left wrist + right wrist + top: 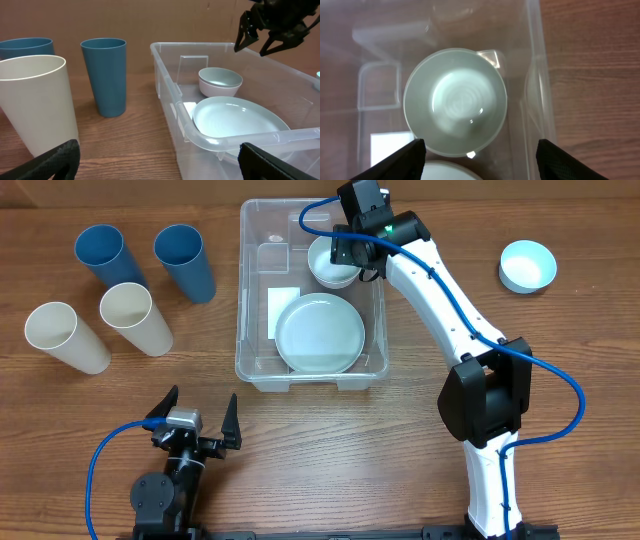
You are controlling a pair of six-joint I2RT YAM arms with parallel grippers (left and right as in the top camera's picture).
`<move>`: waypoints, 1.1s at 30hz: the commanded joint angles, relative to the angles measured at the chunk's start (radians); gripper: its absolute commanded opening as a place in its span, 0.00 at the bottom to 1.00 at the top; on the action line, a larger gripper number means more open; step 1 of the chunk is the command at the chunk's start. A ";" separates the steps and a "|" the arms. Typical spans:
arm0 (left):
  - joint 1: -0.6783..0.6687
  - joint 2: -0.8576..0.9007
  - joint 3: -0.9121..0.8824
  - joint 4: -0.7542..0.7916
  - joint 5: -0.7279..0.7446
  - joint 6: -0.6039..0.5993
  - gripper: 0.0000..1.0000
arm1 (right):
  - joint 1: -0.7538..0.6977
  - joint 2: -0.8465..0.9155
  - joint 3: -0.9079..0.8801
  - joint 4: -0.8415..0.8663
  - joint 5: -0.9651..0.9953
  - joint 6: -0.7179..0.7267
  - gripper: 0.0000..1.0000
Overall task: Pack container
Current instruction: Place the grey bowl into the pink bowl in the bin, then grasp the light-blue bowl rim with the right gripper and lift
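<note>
Overhead and wrist views of the packing scene. The clear plastic container (256, 290) (165, 65) (537, 75) sits at the middle of the wooden table (80, 430), toward its far edge. Inside it, a pale plate (319, 332) (235, 120) lies on the bottom at the near end. A small pale bowl (331, 262) (220, 81) (455, 102) stands upright at the far right corner, just beyond the plate. A white label (283, 311) (390, 147) shows on the bottom, left of the plate.

The right gripper (352, 255) (256, 44) (480, 155) hangs above the small bowl, higher than the container rim. Its jaws are spread wide and hold nothing. The left gripper (198, 415) (160, 165) is near the front edge, well apart from the container, with its jaws also spread and empty.

Left of the container stand two blue cups (100, 255) (183, 260) and two cream cups (65, 335) (135, 317). A light blue bowl (527, 265) rests on the table to the right, well clear of the container
</note>
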 commanded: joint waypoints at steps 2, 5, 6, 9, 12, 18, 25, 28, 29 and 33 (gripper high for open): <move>0.005 -0.008 -0.003 0.001 0.009 0.009 1.00 | 0.049 -0.048 0.154 -0.055 -0.023 -0.047 0.76; 0.005 -0.008 -0.003 0.001 0.009 0.009 1.00 | 0.059 -0.082 0.276 -0.120 -0.026 -0.031 0.80; 0.005 -0.008 -0.003 0.001 0.009 0.009 1.00 | 0.052 -0.092 0.311 -0.145 -0.026 -0.023 0.80; 0.005 -0.008 -0.003 0.001 0.009 0.009 1.00 | 0.005 -0.109 0.401 -0.229 -0.012 -0.005 0.83; 0.005 -0.008 -0.003 0.001 0.009 0.009 1.00 | -0.102 -0.111 0.452 -0.311 0.004 0.041 0.84; 0.005 -0.008 -0.003 0.001 0.009 0.009 1.00 | -0.374 -0.109 0.451 -0.396 0.000 0.139 0.85; 0.005 -0.008 -0.003 0.001 0.009 0.009 1.00 | -0.702 -0.105 0.353 -0.417 -0.054 0.206 0.87; 0.005 -0.008 -0.003 0.001 0.009 0.009 1.00 | -0.768 -0.104 0.219 -0.337 -0.064 0.197 0.87; 0.005 -0.008 -0.003 0.001 0.009 0.009 1.00 | -0.779 -0.104 0.159 -0.299 -0.063 0.198 0.86; 0.005 -0.008 -0.003 0.001 0.009 0.009 1.00 | -0.788 -0.104 -0.057 -0.136 -0.064 0.202 0.87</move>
